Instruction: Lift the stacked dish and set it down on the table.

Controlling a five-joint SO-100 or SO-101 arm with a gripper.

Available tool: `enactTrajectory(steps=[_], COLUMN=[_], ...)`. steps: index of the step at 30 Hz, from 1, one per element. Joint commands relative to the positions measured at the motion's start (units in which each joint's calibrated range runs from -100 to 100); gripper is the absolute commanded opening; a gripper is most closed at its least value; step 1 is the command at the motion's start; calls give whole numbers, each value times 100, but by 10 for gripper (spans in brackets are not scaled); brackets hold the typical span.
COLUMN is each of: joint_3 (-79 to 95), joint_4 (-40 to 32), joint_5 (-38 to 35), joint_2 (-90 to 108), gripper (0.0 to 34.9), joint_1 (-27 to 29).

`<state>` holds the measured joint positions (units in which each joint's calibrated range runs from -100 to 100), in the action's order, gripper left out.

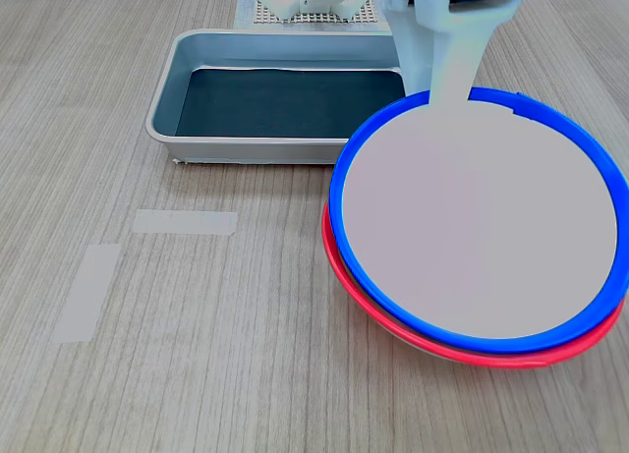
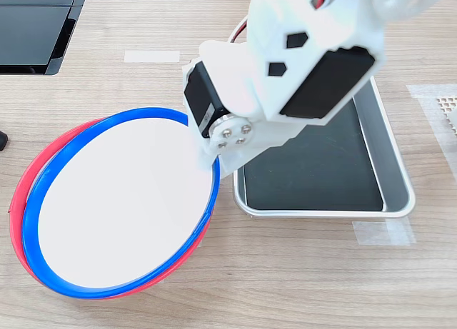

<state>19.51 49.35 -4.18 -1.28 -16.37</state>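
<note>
The wood-grain surface carried a grey tray with a dark bottom at the upper centre of the first exterior view. Two pale tape strips lay at the left. A red-rimmed plate rested at the lower right, just beside the tray's near wall.

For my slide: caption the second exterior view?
White claw at blue-rimmed round plate stacked on red-rimmed plate, beside grey tray.
</note>
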Motion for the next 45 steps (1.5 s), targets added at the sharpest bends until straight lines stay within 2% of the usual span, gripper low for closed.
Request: enactTrajectory(steps=[1,7,13,20,35,45], joint_3=[-281,-317,-271,-244,-108,38], joint_4=[-217,-358,-168,63,286,-250], joint_5=[20,34,20,-34,-874,-1055], joint_2=[21,217,601,1326,1591,721], gripper=[2,1,1,0,0,0], joint_1=[-71,-24,80,503,2705,3270])
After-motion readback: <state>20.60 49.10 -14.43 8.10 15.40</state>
